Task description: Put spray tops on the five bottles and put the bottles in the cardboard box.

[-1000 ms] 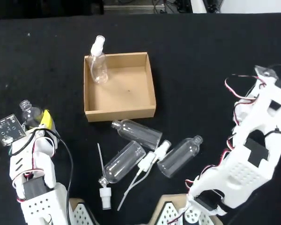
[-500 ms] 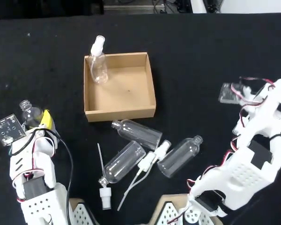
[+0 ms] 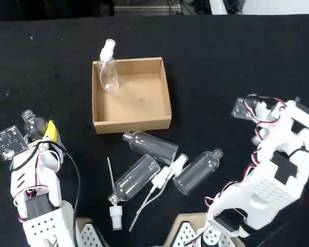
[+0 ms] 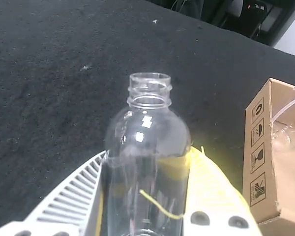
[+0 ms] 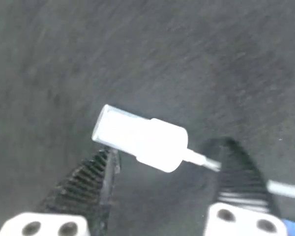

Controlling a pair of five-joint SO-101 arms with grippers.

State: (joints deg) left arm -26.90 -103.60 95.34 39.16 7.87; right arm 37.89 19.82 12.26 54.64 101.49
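My left gripper (image 3: 41, 135) stands at the table's near left, shut on an upright clear bottle (image 4: 147, 147) whose neck is uncapped. The right arm (image 3: 278, 154) is at the right side. In its wrist view my right gripper (image 5: 167, 147) is closing on a white spray top (image 5: 147, 137) crosswise between its fingertips, the tube trailing past one finger. The cardboard box (image 3: 131, 123) sits at centre back with one capped bottle (image 3: 108, 72) leaning in its far left corner. Three uncapped bottles (image 3: 152, 146), (image 3: 136, 177), (image 3: 198, 171) lie in front of the box.
Three loose spray tops with tubes (image 3: 116, 216), (image 3: 170, 170) lie among the lying bottles. The box's corner (image 4: 265, 147) shows beside the held bottle in the left wrist view. Black cloth (image 3: 221, 62) covers the table, bare between the box and the right arm.
The right arm has swung leftward toward the table's middle and dropped slightly. The left arm and its bottle have stayed still.
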